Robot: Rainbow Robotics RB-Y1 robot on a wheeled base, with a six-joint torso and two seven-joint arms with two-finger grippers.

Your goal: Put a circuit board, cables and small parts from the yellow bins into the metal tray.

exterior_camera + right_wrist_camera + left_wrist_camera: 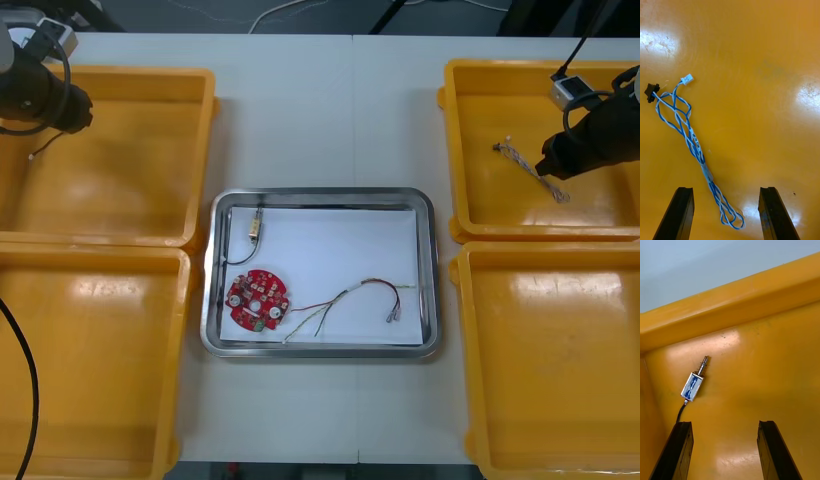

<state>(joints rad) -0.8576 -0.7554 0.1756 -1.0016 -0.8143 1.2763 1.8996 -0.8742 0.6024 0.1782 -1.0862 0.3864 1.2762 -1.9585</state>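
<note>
Four glossy yellow bins [110,170] flank a shiny metal tray [432,262] on a light table [320,110]; a round red circuit board [258,298] and a red and yellow cable [372,288] lie inside. The right gripper [726,189], fingers wide, hovers over a twisted blue and white cable [688,131] in the far right bin; the left gripper [725,423], equally spread, hangs by a small metal part [692,385].
</note>
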